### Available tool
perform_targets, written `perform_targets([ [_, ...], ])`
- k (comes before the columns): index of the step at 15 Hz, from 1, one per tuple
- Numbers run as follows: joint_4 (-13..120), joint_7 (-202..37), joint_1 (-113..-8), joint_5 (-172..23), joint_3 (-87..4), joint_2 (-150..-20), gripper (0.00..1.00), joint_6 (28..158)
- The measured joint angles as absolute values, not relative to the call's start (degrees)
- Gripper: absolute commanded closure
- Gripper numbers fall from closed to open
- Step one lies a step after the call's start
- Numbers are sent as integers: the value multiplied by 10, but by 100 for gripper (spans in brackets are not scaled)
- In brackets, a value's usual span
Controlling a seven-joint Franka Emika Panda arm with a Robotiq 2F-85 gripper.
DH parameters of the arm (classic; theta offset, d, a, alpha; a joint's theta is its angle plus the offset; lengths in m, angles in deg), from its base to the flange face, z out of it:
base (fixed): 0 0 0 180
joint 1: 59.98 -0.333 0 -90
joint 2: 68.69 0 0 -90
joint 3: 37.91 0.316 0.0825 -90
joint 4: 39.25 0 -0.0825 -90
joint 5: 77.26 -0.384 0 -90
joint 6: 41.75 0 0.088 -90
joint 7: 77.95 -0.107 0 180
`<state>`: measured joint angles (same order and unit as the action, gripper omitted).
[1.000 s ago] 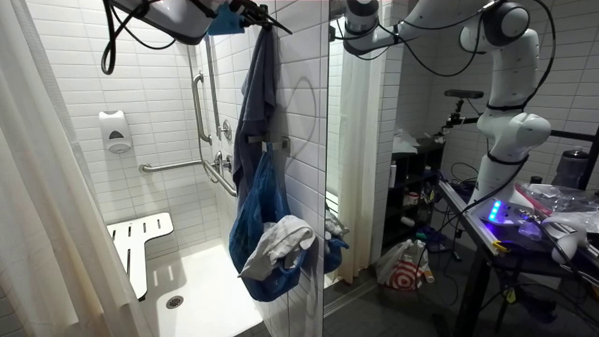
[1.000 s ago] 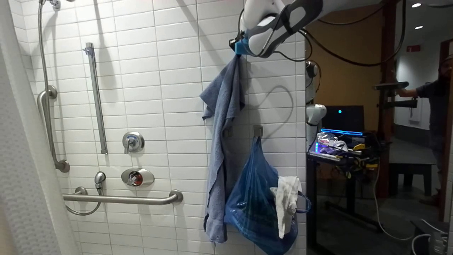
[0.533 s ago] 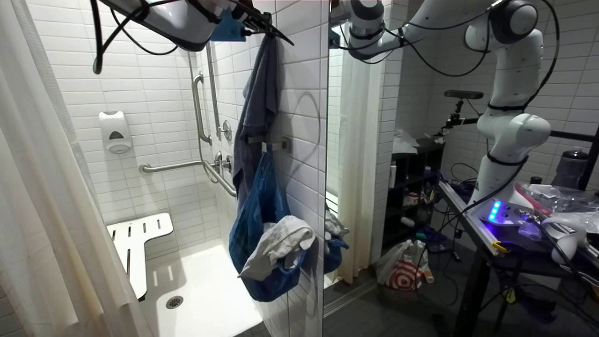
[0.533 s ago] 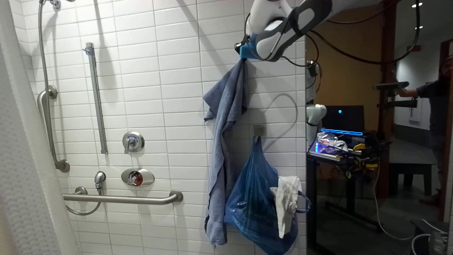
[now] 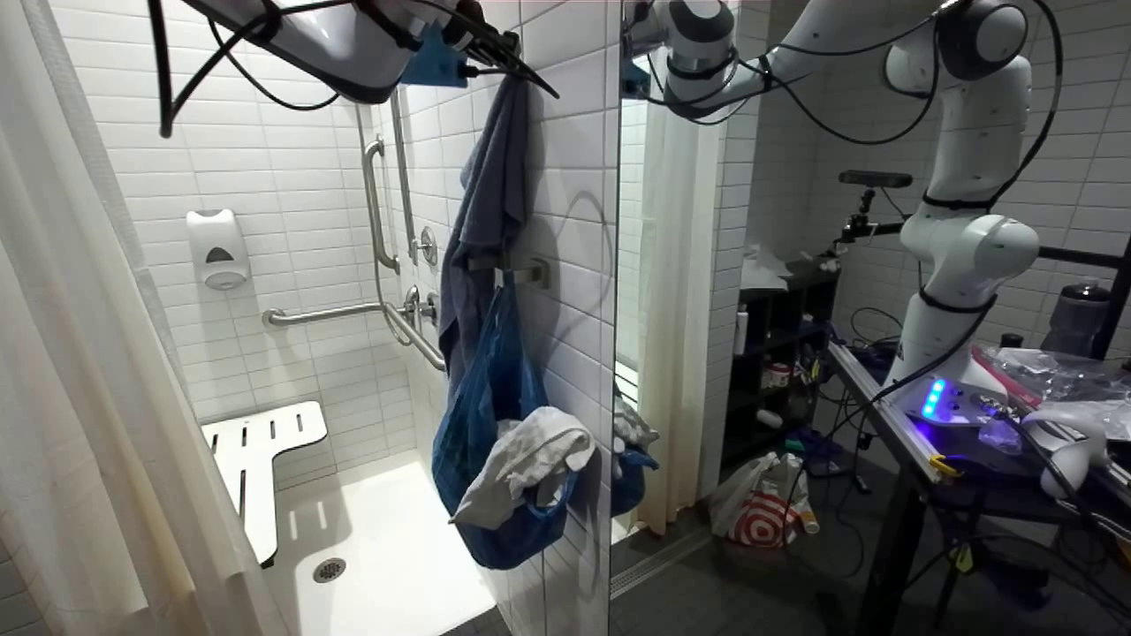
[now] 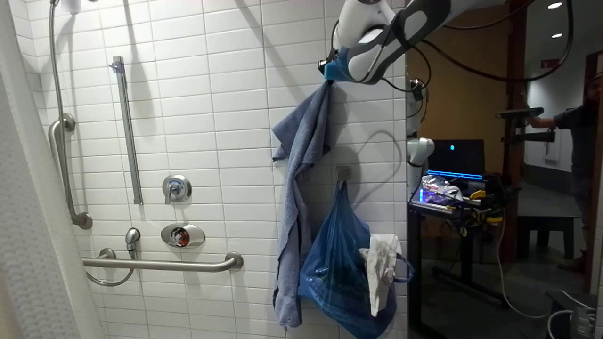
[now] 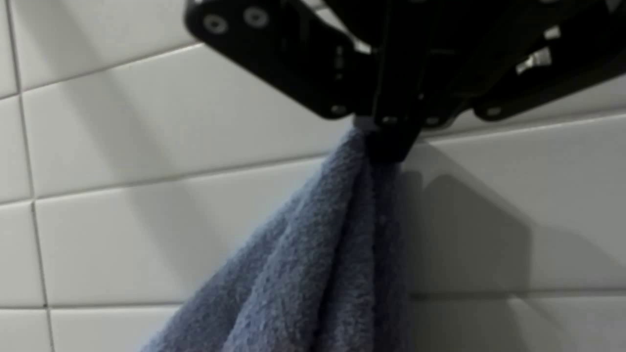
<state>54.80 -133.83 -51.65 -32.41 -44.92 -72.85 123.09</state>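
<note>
Blue and long, a terry-cloth towel [image 7: 313, 254] hangs pinched in my black, jointed pincer [image 7: 379, 133]: grasp done. Releasing it, I judge, remains.

Red bullseye [image 5: 762, 521] — probably Target's logo — on white bag [image 5: 751, 481]

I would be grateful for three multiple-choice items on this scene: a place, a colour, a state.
1. Where does the blue bag hang from?
A) grab bar
B) wall hook
C) shower seat

2. What colour is the cloth draped on the bag?
A) white
B) red
C) green

3. How do the fingers stand to the blue towel?
A) apart from it
B) wide open
C) shut on it

1 B: its gathered top meets the hook in both exterior views.
2 A: it looks whitish in both exterior views.
3 C: the wrist view shows the towel's top pinched there.
</note>
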Motion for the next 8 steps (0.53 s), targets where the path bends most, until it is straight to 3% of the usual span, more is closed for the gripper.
perform_targets([
  [7, 549, -1339, -517, -324, -450, -728, 98, 1231],
  [8, 549, -1340, -517, -324, -450, -728, 73, 1231],
])
